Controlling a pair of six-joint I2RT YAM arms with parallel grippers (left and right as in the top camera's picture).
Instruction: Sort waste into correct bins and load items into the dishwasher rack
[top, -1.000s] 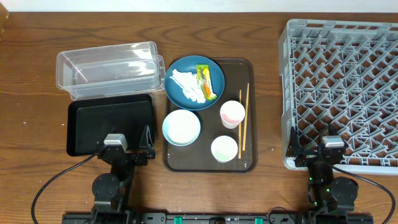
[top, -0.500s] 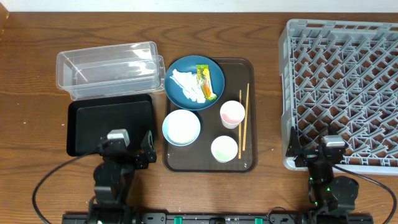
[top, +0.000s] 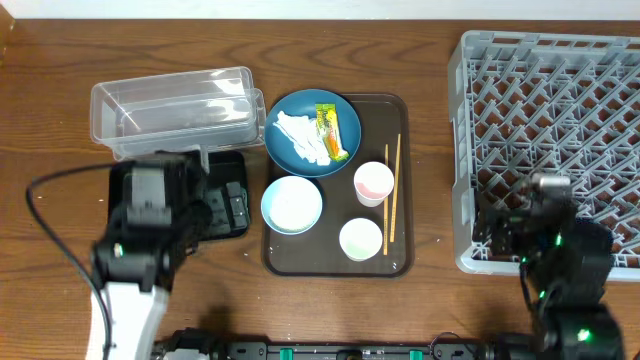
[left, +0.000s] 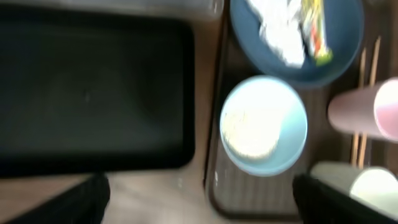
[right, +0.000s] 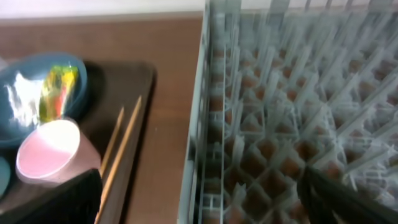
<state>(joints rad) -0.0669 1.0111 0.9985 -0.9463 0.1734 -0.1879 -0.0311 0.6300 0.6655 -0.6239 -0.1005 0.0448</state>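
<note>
1. Tissue (top: 298, 140) and wrapper (top: 328, 130) lie on the blue plate (top: 313, 165) at the brown tray's (top: 400, 250) far-left corner.
2. Left fingers (left: 84, 199) hang spread, empty, left of the tray, probably poised for that waste.
3. Right fingers (right: 62, 199), spread and empty, hover right of the tray, over the rack (top: 540, 100).

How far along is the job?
Done: nothing; the grey lattice rack and clear plastic tub are empty. In hand: nothing; left gripper and right gripper are open. Remaining: white tissue, yellow-green wrapper, dark-blue plate, light-blue bowl of rice, small cups, wooden chopsticks.
</note>
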